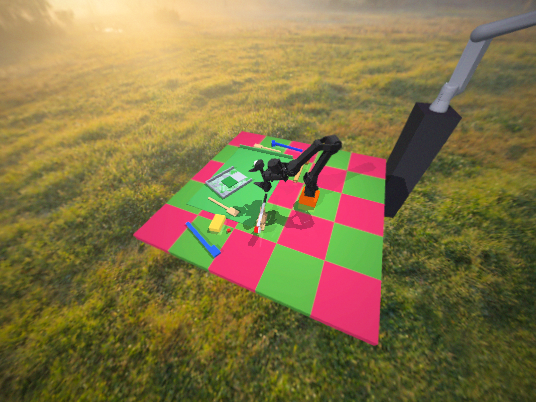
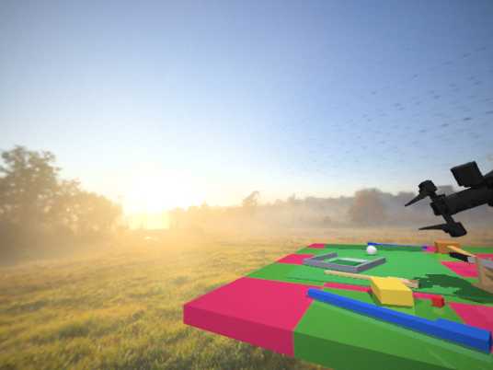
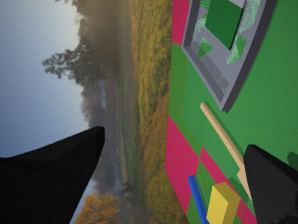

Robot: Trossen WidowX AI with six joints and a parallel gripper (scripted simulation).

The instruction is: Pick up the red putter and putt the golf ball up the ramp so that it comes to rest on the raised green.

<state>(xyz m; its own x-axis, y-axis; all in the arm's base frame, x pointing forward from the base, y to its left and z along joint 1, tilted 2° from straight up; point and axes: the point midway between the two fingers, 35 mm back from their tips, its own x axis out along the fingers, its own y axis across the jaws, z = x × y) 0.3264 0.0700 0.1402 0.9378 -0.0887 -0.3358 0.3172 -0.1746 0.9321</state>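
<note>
A checkered pink-and-green bench point(image 1: 295, 280) lies on a grassy field, with a plain green mat point(image 1: 240, 190) covering much of its far-left part. The black arm point(image 1: 315, 160) rises from an orange base point(image 1: 309, 199) near the middle of the bench and reaches toward the left side. Its gripper point(image 2: 434, 213) hangs in the air above the mat with its fingers spread wide, holding nothing.

The red putter point(image 1: 260, 217) lies flat just in front of the gripper's shadow, at the mat's near edge; its small red head points toward the near edge of the bench and its pale shaft runs back toward the arm. The white golf ball point(image 2: 371, 249) rests on the mat close to the far edge of the bench. The raised green point(image 1: 229, 181), a dark green square inside a grey frame, sits on the mat toward the left edge.

Other items lie near the left-hand near corner: a yellow block point(image 1: 217, 223), a blue bar point(image 1: 202, 239), a wooden mallet point(image 1: 224, 206) and a small red cube point(image 2: 438, 301). A second blue bar point(image 1: 286, 145) lies along the far edge. A dark box point(image 1: 420, 155) with a jointed grey arm on top stands beyond the right edge.
</note>
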